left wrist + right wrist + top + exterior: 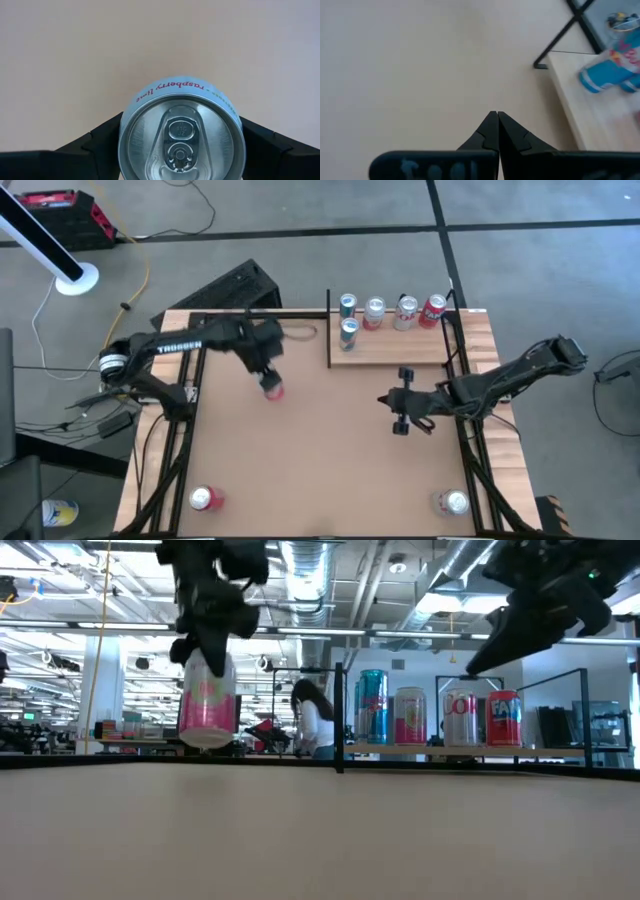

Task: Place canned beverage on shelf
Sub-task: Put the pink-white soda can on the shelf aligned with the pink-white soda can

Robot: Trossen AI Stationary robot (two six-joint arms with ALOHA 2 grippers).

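- Gripping a pink raspberry-lime can (207,700) from above, the left hand (268,372) has its two fingers (95,145) pressed on opposite sides of the can's wall just under the rim. This top grasp keeps the can upright, so it could be set down standing.
- In the low view the can's base hangs clear of the desk (330,440), with a thin gap beneath it. That height looks chosen to let the can pass over the shelf's edge, not slide into it.
- The shelf (400,348) is the landmark: the held can is well apart from it, off its open long side and towards the left arm's end of the desk, so most of the carry remains, I judge.
- On the shelf stand five cans: four in a row along its far edge and one teal can (348,332) nearer the front by the black post at its end. The bare planks beside that teal can seem the likeliest spot.
- The right hand (402,412) waits off the shelf's near edge, fingers clenched together on nothing, well above the desk and out of the carrying path.
- Two more cans, a red one (205,498) and a pale one (452,502), lie far from the shelf at the desk's near corners.
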